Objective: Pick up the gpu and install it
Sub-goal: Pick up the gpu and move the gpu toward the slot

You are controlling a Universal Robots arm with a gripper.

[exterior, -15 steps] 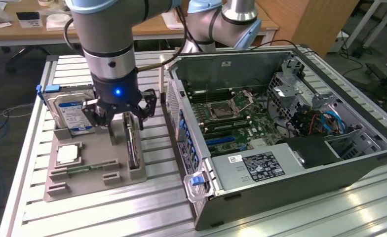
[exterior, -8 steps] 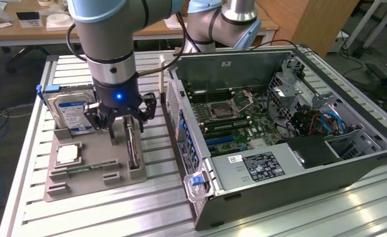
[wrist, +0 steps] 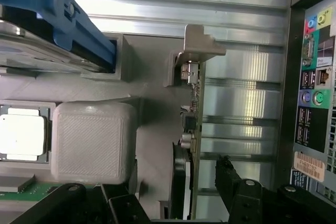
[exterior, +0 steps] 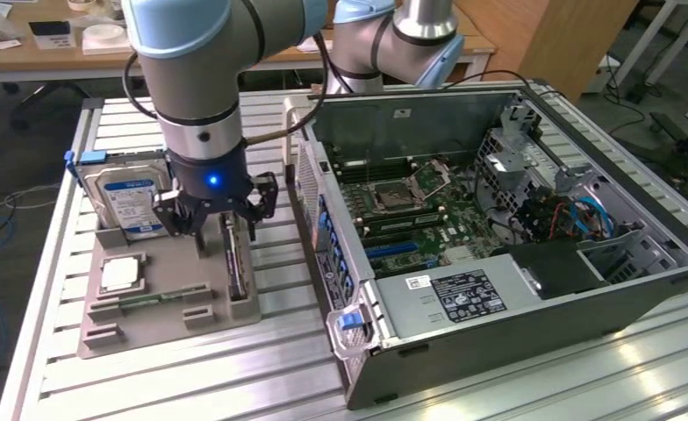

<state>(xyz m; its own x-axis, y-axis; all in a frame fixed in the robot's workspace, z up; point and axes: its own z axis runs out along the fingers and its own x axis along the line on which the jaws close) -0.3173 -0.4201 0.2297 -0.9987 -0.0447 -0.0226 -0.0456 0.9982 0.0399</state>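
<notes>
I see my gripper [exterior: 221,228] hang over the gpu [exterior: 236,267], fingers spread wide, nothing grabbed yet, gpu standing in its tray [exterior: 145,338], computer case [exterior: 532,342] at three o'clock.

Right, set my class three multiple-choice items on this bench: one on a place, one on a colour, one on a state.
1. Where is the gpu? A in the tray; B on the floor; C in mid-air.
2. The light on the gripper is: A red; B blue; C green.
3. The gripper is: A open; B shut on the gpu; C shut on nothing.
Key: A, it stands on edge in a tray slot; B, a blue glow shows; A, its fingers stand apart either side of the gpu.
</notes>
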